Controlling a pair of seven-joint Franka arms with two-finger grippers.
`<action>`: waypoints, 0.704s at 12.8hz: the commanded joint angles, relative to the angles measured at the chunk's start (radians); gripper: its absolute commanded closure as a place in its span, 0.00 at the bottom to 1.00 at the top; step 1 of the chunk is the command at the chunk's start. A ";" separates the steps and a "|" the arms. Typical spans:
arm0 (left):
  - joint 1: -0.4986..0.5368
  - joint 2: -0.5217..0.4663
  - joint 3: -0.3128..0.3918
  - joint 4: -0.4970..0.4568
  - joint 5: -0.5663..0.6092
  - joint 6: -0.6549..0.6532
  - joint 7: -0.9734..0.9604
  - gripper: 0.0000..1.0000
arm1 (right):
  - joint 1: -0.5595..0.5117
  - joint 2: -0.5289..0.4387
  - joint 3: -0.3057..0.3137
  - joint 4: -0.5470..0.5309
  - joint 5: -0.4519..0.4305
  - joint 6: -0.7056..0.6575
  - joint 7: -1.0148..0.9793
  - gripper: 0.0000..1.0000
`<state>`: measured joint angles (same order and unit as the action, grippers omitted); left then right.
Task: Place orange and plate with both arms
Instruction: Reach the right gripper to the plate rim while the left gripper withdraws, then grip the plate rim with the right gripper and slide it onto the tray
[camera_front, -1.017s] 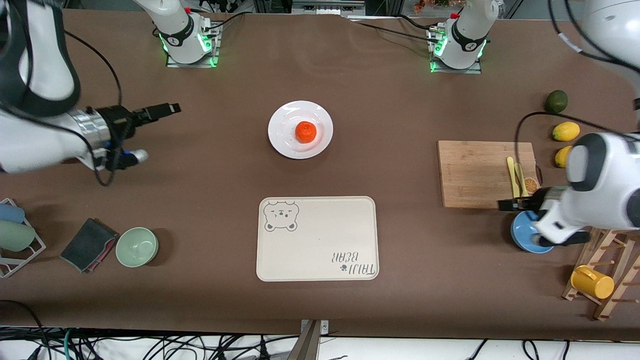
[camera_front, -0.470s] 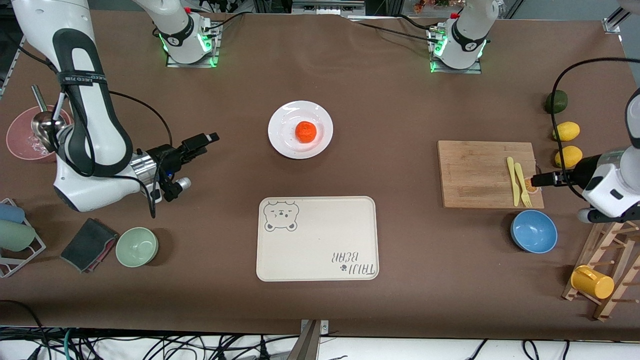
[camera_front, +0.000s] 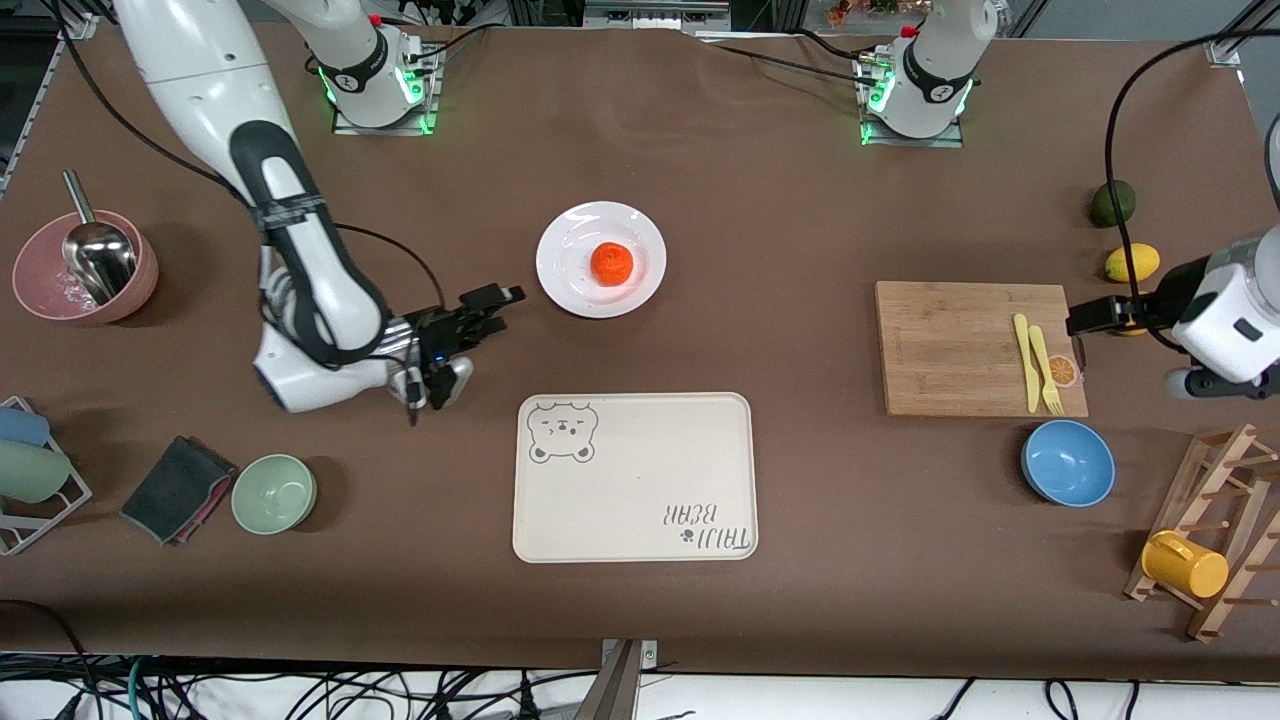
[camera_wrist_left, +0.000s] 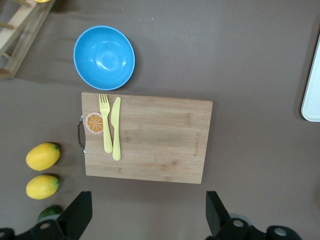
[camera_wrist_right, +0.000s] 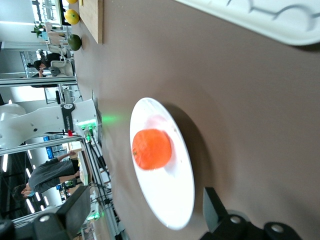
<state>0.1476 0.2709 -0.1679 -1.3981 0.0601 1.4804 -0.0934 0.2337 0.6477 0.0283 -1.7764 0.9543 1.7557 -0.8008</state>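
From high across the table, the front camera faces my two bases and takes in the whole brown tabletop. My left wrist camera looks straight down from well above on the cutting board (camera_wrist_left: 147, 138) and blue bowl (camera_wrist_left: 104, 57), both shared with the front view. My right wrist camera looks low and close at the plate (camera_wrist_right: 170, 200), shared likewise.

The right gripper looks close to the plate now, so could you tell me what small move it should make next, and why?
Probably ease the right gripper on toward the plate rim. Its fingers are open and it sits beside the plate, not touching, with the orange resting on the plate. The left gripper is over the cutting board edge.
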 joint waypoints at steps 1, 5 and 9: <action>-0.082 -0.189 0.107 -0.230 -0.064 0.101 0.015 0.00 | 0.013 -0.034 0.012 -0.098 0.038 0.092 -0.107 0.00; -0.091 -0.240 0.102 -0.240 -0.063 0.062 0.030 0.00 | 0.038 -0.039 0.038 -0.178 0.041 0.209 -0.173 0.00; -0.092 -0.248 0.110 -0.184 -0.068 0.011 0.049 0.00 | 0.038 -0.040 0.091 -0.218 0.043 0.286 -0.173 0.00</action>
<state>0.0658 0.0380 -0.0745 -1.5991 0.0161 1.5127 -0.0671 0.2684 0.6438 0.0994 -1.9413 0.9728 1.9948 -0.9516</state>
